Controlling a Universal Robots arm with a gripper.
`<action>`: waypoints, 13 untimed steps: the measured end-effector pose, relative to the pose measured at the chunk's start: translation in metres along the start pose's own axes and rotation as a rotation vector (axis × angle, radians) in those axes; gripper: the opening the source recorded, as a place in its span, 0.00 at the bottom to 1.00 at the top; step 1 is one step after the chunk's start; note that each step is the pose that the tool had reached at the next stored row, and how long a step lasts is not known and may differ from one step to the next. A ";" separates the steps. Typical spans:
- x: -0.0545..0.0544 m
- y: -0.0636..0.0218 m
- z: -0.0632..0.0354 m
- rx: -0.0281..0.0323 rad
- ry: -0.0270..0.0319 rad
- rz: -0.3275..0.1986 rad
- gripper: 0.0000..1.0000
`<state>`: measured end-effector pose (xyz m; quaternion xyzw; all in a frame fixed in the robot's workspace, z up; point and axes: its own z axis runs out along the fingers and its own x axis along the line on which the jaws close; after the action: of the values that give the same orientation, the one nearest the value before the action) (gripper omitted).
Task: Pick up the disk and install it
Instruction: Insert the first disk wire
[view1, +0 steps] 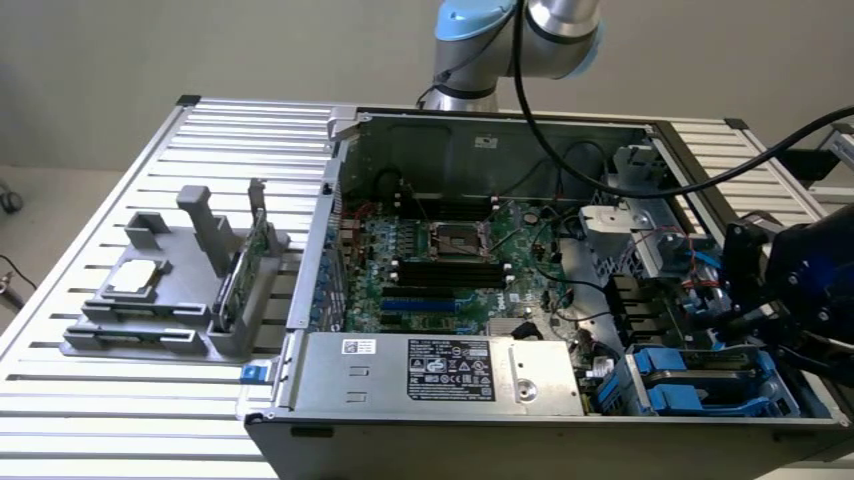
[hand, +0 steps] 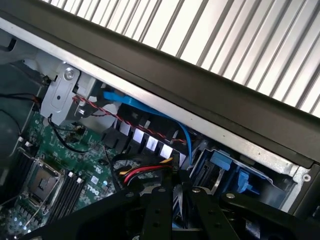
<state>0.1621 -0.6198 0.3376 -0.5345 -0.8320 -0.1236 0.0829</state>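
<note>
The jaws are clenched. In the wrist view they reach down over the near right corner of the open computer case (view1: 467, 125), with a thin sliver of blue between them.

The disk (view1: 694, 388) sits in the drive bay in that corner, right under the arm's dark wrist end (view1: 801, 285). Its blue carrier rails show. Its long side seems to run left to right along the case's near wall. Much of it is hidden, so which end points where cannot be told.

Just beside the jaws, a bundle of red, yellow and black wires (hand: 142, 170) crosses the case floor. A blue data cable (hand: 130, 102) runs along the wall beyond it.

Left of the bay, the labelled power supply (view1: 441, 370) lies against the near wall. The green motherboard (view1: 441, 250) fills the middle of the case.

The case rests on a slatted metal surface (view1: 120, 420). Well apart on the left stands a grey fixture (view1: 200, 325). A small silver square processor chip (view1: 134, 280) lies flat on it, and a green circuit card (view1: 247, 265) stands upright on edge in it.
</note>
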 end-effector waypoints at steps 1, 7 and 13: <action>0.000 -0.0001 0.0000 0.0025 0.0012 0.010 0.17; 0.000 0.0001 0.0000 0.0075 0.0040 0.075 0.17; 0.000 0.0000 0.0000 0.0030 0.0015 0.099 0.17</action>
<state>0.1621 -0.6198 0.3376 -0.5748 -0.8046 -0.1185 0.0903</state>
